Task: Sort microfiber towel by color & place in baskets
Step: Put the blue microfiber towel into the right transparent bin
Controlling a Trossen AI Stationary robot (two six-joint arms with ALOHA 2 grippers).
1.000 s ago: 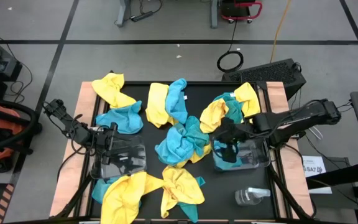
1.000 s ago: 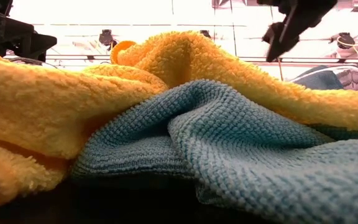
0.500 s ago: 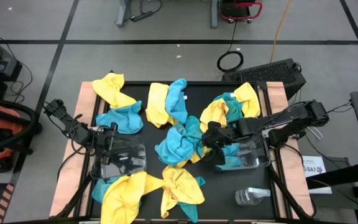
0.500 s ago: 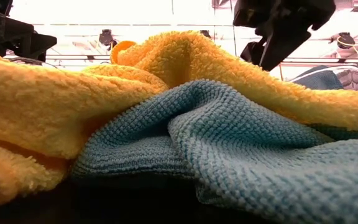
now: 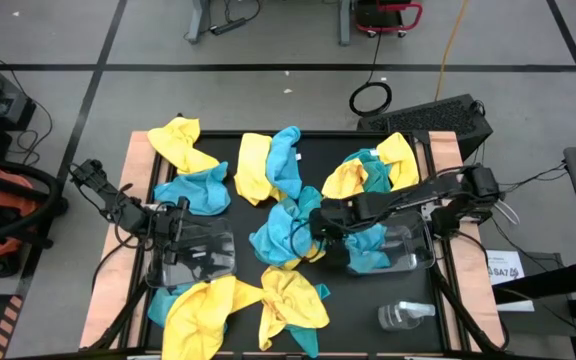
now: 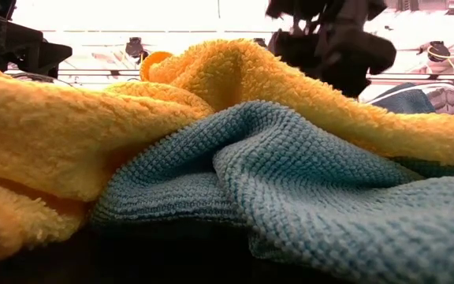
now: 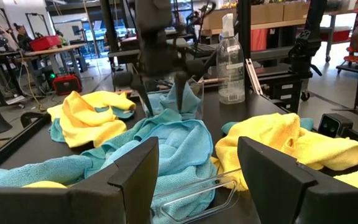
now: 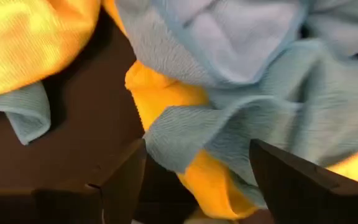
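Fuzzy yellow and turquoise microfiber towels (image 5: pixel 290 230) lay scattered over the black tabletop (image 5: pixel 323 148), mid-frame in the high view. Right-hand clear plastic basket (image 5: pixel 408 255), lower right of centre, held a turquoise towel (image 5: pixel 371 250). Left-hand clear plastic basket (image 5: pixel 206 262), lower left, looked empty. Right gripper (image 5: pixel 315 224) sat over the central turquoise-yellow heap, fingers spread, gripping nothing. Left gripper (image 5: pixel 180 214) hung at the left basket's upper rim, fingers apart, empty. Bare black showed between heaps and at lower right; towels reached the table's lower edge. Clear plastic spray bottle (image 5: pixel 404 315) lay at lower right. Wooden side rails (image 5: pixel 111 290) flanked the top; grey taped floor (image 5: pixel 268 90) around.
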